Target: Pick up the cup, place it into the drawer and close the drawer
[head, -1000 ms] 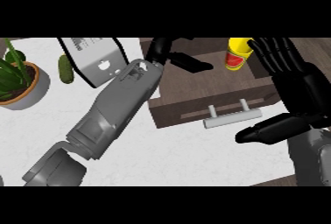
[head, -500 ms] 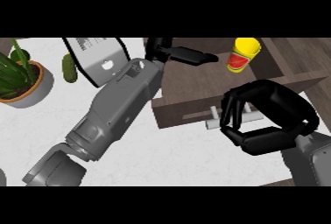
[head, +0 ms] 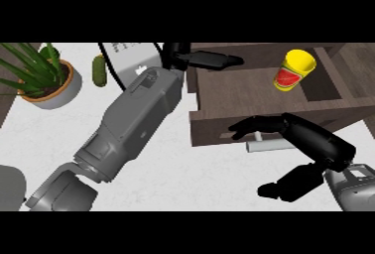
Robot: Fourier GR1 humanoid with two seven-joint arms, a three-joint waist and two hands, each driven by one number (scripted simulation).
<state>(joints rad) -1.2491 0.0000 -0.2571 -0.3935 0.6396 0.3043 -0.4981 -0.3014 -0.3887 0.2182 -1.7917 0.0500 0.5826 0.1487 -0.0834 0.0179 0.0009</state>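
At lower right, black right hand (head: 322, 147) now down at the front of the brown wooden drawer (head: 212, 130). Gone from beside the cup, where it was a second ago, and uncurled since half a second back. Fingers (head: 260, 125) stretched toward the front panel just above the pale bar handle (head: 267, 146), thumb spread wide below, pinching nothing. Cannot tell whether the tips actually touch the wood.

Further up, at upper right, yellow cup with red label (head: 294, 70) upright inside the open drawer, unmoved over that second. Placing looks done, with only the closing push apparently left.

At top centre, black left hand (head: 209, 59), fingers straight, holding nothing, over the drawer's rear left corner. Farthest, at upper left, potted green plant (head: 44, 82).
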